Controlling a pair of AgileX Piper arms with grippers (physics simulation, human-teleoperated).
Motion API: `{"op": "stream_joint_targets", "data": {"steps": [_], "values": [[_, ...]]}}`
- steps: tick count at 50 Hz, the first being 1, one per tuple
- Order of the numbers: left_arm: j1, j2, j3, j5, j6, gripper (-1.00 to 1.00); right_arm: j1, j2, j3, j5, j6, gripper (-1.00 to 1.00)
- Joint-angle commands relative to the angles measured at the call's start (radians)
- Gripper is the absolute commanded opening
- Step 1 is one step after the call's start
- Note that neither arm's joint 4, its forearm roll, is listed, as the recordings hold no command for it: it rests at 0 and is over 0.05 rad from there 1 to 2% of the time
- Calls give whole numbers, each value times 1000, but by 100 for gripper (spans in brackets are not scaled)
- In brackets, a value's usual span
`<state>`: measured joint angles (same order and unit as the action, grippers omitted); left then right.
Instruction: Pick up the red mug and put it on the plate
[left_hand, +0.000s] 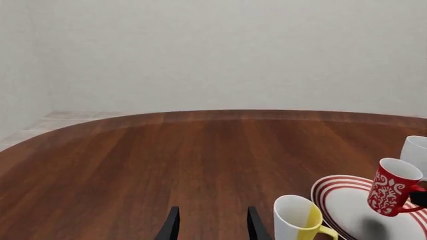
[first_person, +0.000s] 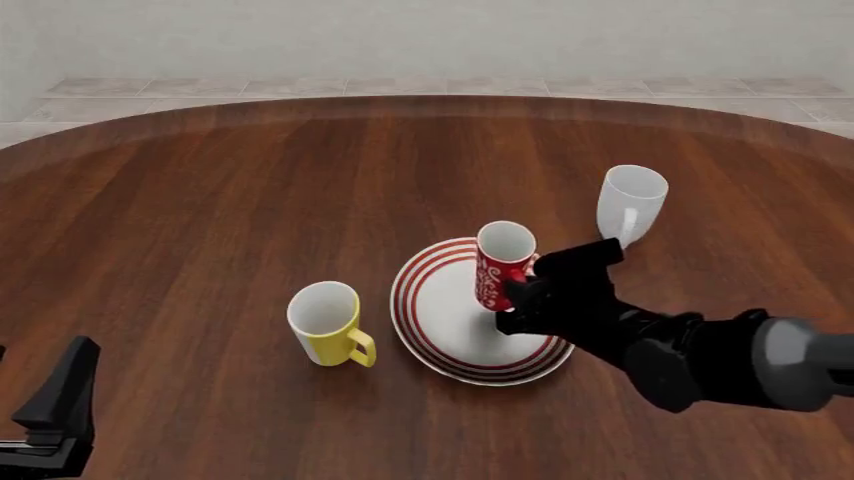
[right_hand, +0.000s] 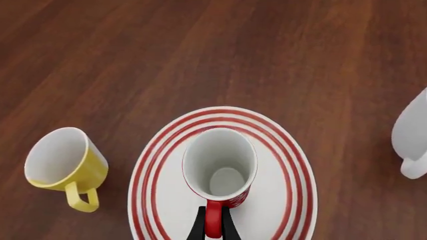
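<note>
The dark wooden surface (first_person: 200, 200) with a rounded far edge fills most of the front view, with a pale wall and a tiled floor beyond it. The right arm (first_person: 721, 360), black and grey, comes in from the right side and reaches toward the middle of the surface. Next in size is the plate (first_person: 434, 330), white with concentric red rings round its rim, lying flat near the middle. The red mug (first_person: 503, 268) stands upright above the plate's white centre, mouth up, its white inside showing; the left wrist view shows a dark shadow on the plate under it, so it seems to hang just above the plate rather than rest on it, though contact cannot be told for sure. The right tool (right_hand: 212, 231) has its two dark fingers pressed against either side of the red handle, pinching the mug there. The white mug (first_person: 627, 205) stands apart, behind and to the right of the plate. The yellow mug (first_person: 328, 322), white inside, stands just beside the plate on its left, its handle turned toward the near edge. The left tool (left_hand: 210, 225) sits low at the near left, well apart from everything, its fingers spread with bare wood between them.
</note>
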<state>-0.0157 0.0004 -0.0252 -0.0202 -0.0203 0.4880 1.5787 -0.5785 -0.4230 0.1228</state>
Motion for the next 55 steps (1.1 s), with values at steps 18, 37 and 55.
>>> {"op": "stream_joint_targets", "data": {"steps": [18,37,55], "values": [[0,0,-2,0,-4,100,7,57,-20,-28,3,-100],[-1,0,-1,-1,-5,100,7,61,-15,-30,0,-100],[0,0,10,-13,-9,100,7,72,-20,-29,-5,-100]]}}
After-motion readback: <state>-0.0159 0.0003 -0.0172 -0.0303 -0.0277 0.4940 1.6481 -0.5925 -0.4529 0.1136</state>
